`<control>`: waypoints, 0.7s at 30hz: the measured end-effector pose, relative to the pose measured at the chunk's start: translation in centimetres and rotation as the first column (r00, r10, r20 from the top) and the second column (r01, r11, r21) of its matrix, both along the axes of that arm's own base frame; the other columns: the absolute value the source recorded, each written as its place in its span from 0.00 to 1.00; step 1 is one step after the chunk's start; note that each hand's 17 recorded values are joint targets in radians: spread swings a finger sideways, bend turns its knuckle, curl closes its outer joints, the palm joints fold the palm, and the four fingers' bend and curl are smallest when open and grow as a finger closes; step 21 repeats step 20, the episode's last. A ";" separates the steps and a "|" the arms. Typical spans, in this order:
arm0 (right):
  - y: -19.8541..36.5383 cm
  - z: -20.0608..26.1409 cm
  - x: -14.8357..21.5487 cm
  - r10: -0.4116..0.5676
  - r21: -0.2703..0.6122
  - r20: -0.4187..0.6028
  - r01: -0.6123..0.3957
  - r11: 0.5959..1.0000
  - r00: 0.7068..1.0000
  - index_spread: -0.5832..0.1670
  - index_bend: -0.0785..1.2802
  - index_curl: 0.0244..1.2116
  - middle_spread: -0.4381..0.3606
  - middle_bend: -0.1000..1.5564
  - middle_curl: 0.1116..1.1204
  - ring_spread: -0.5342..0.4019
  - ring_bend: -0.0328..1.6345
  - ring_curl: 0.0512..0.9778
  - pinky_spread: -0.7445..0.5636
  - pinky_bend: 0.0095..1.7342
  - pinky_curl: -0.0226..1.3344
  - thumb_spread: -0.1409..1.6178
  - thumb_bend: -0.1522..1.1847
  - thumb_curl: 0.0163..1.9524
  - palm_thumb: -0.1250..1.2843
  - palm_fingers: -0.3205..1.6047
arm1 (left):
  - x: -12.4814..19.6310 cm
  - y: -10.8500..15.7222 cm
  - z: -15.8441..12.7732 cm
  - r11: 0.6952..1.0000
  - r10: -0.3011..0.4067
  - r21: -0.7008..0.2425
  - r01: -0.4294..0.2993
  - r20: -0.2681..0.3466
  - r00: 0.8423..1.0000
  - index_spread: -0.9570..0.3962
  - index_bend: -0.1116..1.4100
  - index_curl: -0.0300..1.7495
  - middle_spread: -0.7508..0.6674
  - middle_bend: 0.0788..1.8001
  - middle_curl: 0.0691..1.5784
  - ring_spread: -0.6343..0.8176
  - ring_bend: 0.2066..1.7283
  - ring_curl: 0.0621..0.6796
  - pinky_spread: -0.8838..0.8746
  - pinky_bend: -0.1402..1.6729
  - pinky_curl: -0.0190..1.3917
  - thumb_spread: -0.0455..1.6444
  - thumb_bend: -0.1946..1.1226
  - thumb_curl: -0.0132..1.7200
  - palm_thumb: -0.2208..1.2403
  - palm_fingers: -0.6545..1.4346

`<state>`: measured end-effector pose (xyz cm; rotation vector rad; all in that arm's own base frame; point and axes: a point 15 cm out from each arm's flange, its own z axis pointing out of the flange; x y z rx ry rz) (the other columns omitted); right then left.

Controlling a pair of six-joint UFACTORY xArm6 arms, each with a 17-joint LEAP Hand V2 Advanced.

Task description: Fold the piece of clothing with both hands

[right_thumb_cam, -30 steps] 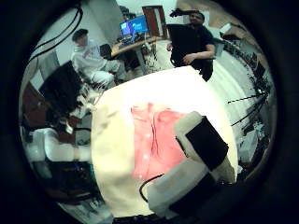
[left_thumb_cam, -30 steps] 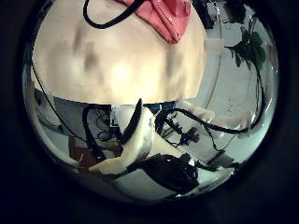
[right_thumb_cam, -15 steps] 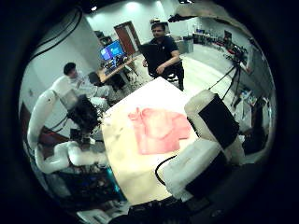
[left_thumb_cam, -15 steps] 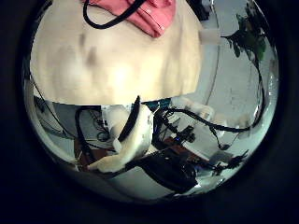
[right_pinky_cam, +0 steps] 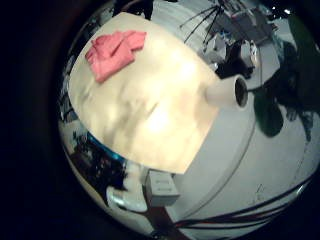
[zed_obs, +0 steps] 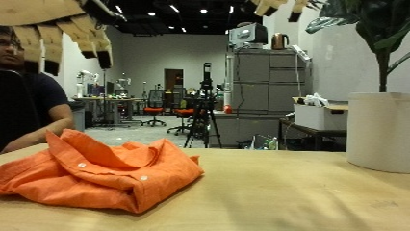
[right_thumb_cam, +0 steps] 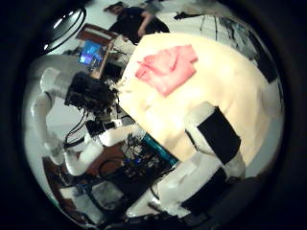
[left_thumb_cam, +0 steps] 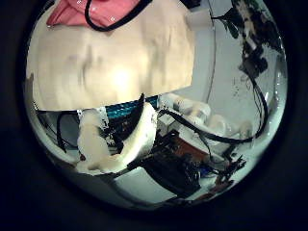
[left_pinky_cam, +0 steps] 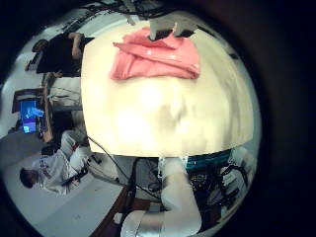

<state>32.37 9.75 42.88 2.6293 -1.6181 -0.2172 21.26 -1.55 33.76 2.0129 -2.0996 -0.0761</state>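
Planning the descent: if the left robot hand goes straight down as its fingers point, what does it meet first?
Probably the orange clothing on the table, lying below the left robot hand; depth is unclear, so bare table is possible.

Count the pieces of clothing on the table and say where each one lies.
1: an orange shirt, folded in a bunched heap on the tan table, toward one end. No other clothing shows in any view.
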 end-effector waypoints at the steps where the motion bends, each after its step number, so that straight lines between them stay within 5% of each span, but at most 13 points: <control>1: -0.3 -0.7 -0.9 -0.008 -0.008 -0.027 0.008 1.000 1.000 0.33 0.33 0.33 0.56 0.25 0.23 0.76 0.20 0.19 0.88 0.14 0.26 0.99 0.18 0.10 0.57 0.24 | -0.1 -0.2 0.0 1.000 -0.002 0.003 0.002 -0.001 1.000 0.68 0.22 0.27 0.65 0.07 0.15 0.76 0.06 0.26 0.77 0.17 0.20 0.79 0.14 0.15 0.35 0.43; 5: -2.3 -3.8 -4.7 -0.079 -0.039 -0.115 0.075 0.996 0.990 0.33 0.32 0.33 0.55 0.25 0.23 0.78 0.17 0.18 0.87 0.10 0.25 0.98 0.18 0.09 0.56 0.26 | 0.9 0.1 -0.8 0.999 -0.033 0.014 0.033 0.021 0.999 0.67 0.23 0.27 0.63 0.06 0.15 0.75 0.06 0.26 0.77 0.17 0.19 0.78 0.14 0.16 0.36 0.43; 13: -4.6 -2.9 -6.4 -0.153 -0.013 -0.047 0.153 0.988 0.987 0.32 0.31 0.32 0.47 0.25 0.23 0.78 0.15 0.18 0.87 0.09 0.22 0.98 0.17 0.09 0.53 0.29 | 0.8 1.8 -3.4 0.999 -0.032 0.030 0.032 0.014 0.999 0.68 0.25 0.28 0.61 0.07 0.17 0.73 0.05 0.24 0.77 0.17 0.18 0.78 0.14 0.16 0.38 0.45; 21: -5.5 -3.8 -7.4 -0.181 -0.015 -0.059 0.180 0.984 0.982 0.32 0.34 0.33 0.42 0.25 0.24 0.77 0.13 0.18 0.87 0.09 0.19 0.98 0.18 0.08 0.53 0.31 | 0.7 0.8 -3.3 0.995 -0.013 -0.095 0.017 0.042 0.999 0.66 0.24 0.27 0.61 0.08 0.18 0.71 0.05 0.24 0.75 0.18 0.18 0.75 0.14 0.17 0.41 0.47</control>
